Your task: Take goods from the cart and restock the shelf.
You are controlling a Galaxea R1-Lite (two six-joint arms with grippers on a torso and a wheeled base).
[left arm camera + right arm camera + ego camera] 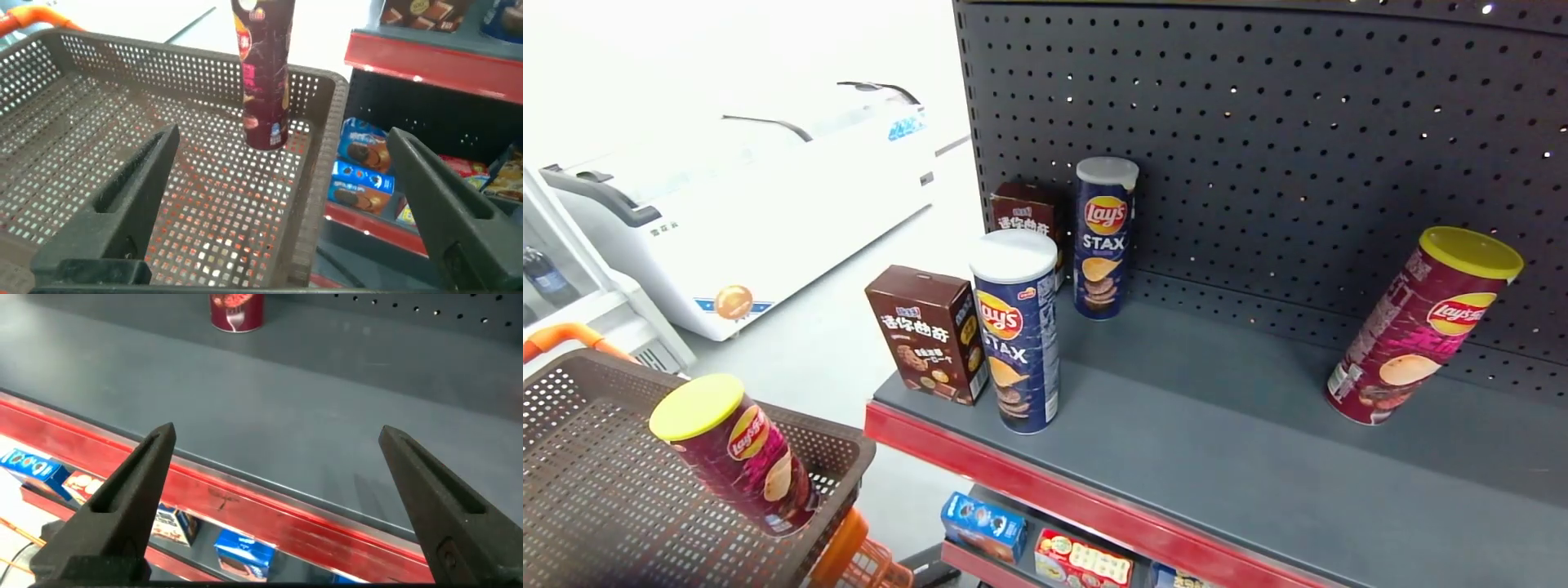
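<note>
Restocking is sitting midway: purple can [1417, 327] shelved, second can [739, 457] waiting in cart [572, 490], left gripper [282, 137] and right gripper [278, 431] gaping empty.

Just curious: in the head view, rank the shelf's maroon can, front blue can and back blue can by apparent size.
1. shelf's maroon can and front blue can: near alike, unranked.
2. back blue can: smallest, but farther back.

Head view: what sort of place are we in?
Likely a small shop: dark grey pegboard-backed shelf holding blue cylindrical chip cans, brown perforated plastic cart basket, white chest freezer behind.
</note>
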